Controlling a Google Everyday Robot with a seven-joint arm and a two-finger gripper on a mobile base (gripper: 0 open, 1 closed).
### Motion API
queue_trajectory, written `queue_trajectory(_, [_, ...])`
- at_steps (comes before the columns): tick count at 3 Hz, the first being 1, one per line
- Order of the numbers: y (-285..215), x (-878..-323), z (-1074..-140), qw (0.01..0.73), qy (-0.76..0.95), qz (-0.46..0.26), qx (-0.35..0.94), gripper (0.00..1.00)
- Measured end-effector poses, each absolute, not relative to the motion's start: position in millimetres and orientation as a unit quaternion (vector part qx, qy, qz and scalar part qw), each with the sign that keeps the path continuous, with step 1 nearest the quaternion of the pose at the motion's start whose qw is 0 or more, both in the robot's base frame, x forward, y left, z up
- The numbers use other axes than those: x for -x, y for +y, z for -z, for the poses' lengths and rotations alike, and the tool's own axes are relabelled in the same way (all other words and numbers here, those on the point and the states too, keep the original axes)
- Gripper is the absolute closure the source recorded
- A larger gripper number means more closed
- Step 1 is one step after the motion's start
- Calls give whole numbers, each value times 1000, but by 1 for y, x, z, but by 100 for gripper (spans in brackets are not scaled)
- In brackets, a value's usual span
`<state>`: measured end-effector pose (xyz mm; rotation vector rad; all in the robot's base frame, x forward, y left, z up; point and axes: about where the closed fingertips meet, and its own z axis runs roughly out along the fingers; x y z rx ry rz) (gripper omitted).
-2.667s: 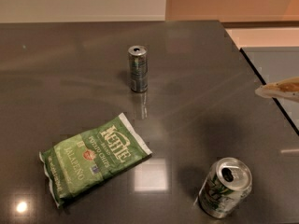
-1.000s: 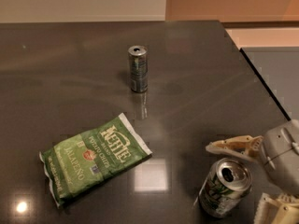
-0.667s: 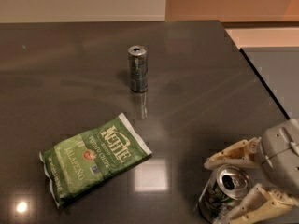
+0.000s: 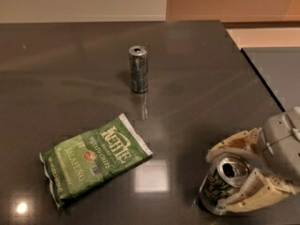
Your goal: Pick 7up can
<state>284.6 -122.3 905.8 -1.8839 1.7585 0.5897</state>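
Sitting down at about 5 o'clock on the dark table, the 7up can stands upright with its shiny top open to view. The gripper has its two cream fingers closing snugly on either side of it. A green Kettle chips bag lies at 8 o'clock, and a slimmer grey-green can stands at 12.

Open tabletop around the claw straddling the 7up can; chip bag and slim can well apart.
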Motion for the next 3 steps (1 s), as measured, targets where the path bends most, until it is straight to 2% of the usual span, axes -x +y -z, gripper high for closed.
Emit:
queue_trajectory(1, [-119,-296,-927,247,654,-205,685,100])
queue_trajectory(3, [-107,-330,-1009,258,665,-176,679,100])
